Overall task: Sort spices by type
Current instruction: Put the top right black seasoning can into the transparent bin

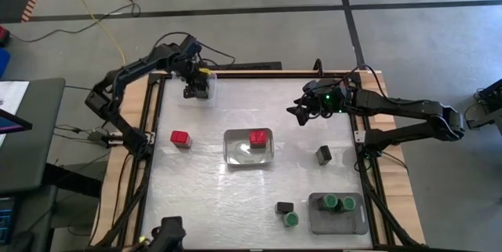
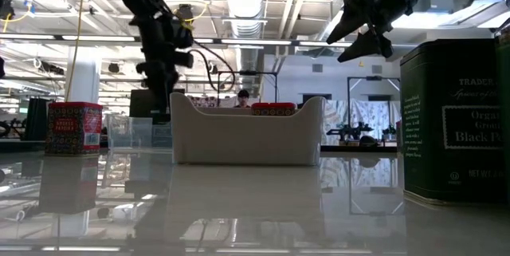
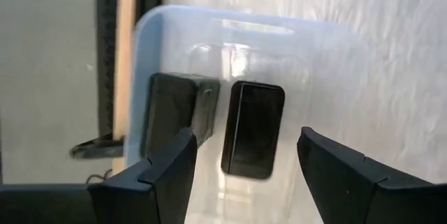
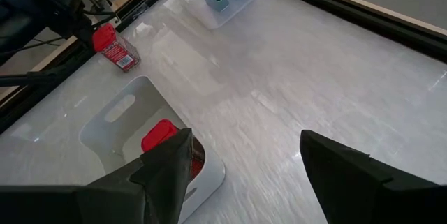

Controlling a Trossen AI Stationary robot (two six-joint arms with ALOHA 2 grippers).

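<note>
At the far left corner of the worktop (image 1: pixel 196 205), the left tool (image 3: pixel 244 161) hangs open over a clear tray (image 3: pixel 328 63) holding two black spice boxes (image 3: pixel 253 128), touching neither. This looks like the end of a drop-off of a black one.

The right tool (image 1: pixel 302 113) hovers open and empty over the far right of the worktop.

Left to sort: a red-capped spice (image 1: pixel 181 138) loose on the left, a black box (image 1: pixel 324 155) on the right, and a black box (image 1: pixel 284 207) with a green-capped spice (image 1: pixel 291 220) near the front. One red-capped jar (image 1: pixel 257 137) sits in the centre tray (image 1: pixel 235 156), and green ones (image 1: pixel 338 202) in the near right tray (image 1: pixel 318 222). The next move probably calls for lifting clear and going to a loose piece.
</note>
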